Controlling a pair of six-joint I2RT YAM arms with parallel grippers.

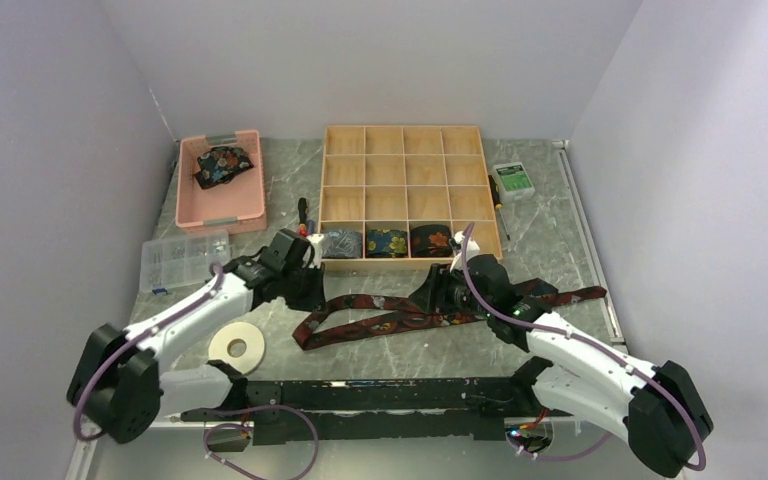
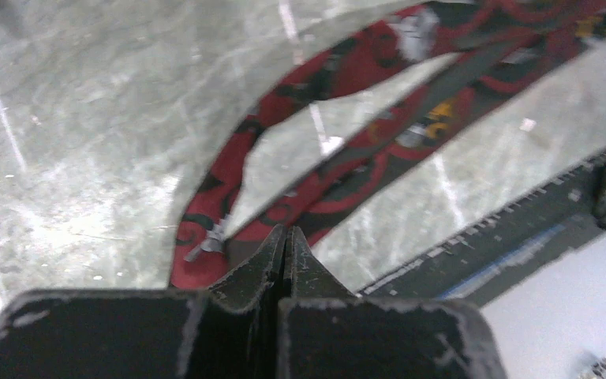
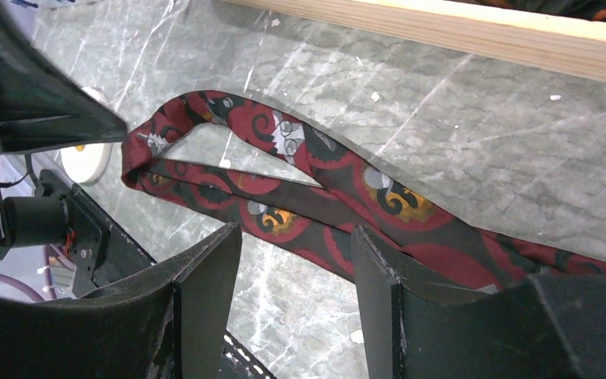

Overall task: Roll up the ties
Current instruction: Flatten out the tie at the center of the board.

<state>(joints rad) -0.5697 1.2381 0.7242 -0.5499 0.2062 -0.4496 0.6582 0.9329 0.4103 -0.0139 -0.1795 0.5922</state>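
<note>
Far left stands a clear box [image 1: 184,262] of small parts, and behind it a pink tray [image 1: 222,207] holding one loosely bundled tie [image 1: 224,165] in dark floral print. A white tape roll [image 1: 237,347] lies flat near the left arm's base. The left gripper [image 1: 312,296] is clenched, its fingertips [image 2: 298,253] pressed together without a gap at the folded left end of the long tie [image 2: 347,71]; whether fabric is pinched cannot be told. A screwdriver [image 1: 303,212] lies just beside the grid box [image 1: 405,187]. The front row of the grid box carries three rolled ties, one per compartment: grey-blue [image 1: 343,241], dark blue [image 1: 387,241] and black with red [image 1: 430,239]. The long tie, maroon with red and orange figures, lies unrolled on the table [image 1: 380,355], doubled back on itself between the two grippers. The right gripper [image 1: 430,297] is released, its fingers [image 3: 205,292] spread and holding nothing, with the tie showing between them. Far right lies a green-and-white packet [image 1: 512,180], its print too small to read
</note>
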